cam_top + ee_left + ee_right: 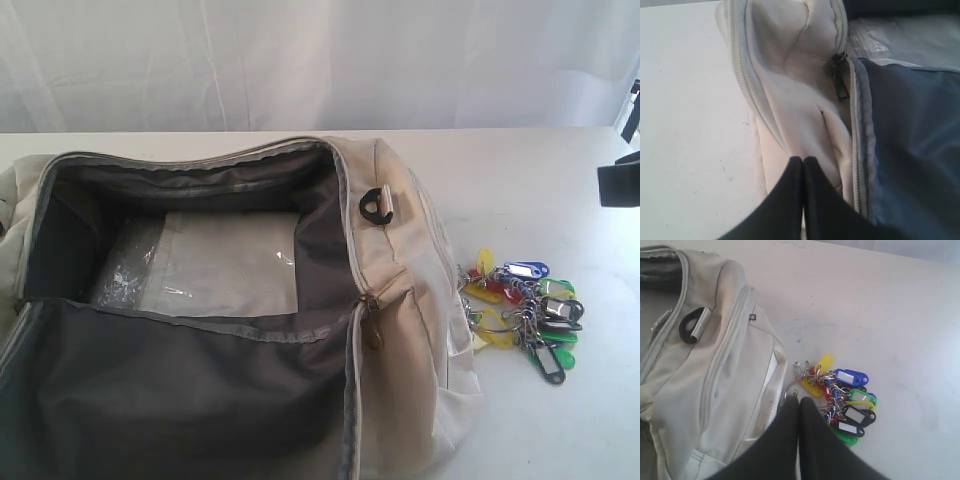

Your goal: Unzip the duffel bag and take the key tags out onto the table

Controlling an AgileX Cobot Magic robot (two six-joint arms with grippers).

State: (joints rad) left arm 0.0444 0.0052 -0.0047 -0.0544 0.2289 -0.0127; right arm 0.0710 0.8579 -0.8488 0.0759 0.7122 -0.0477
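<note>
The bag [400,330] is unzipped; tags [525,310] lie on the tabletop [540,180] just beside it. Both jaws are closed, empty. Raise the right arm [620,185] straight up so it snags nothing.

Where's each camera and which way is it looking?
Exterior: up high, looking down into the open cream fabric duffel bag; dark arm piece at right.
Left wrist: facing the bag's grey zipper past the shut black left gripper.
Right wrist: facing colourful plastic key tags past the shut black right gripper.
Shared: exterior and right wrist see the tags.
</note>
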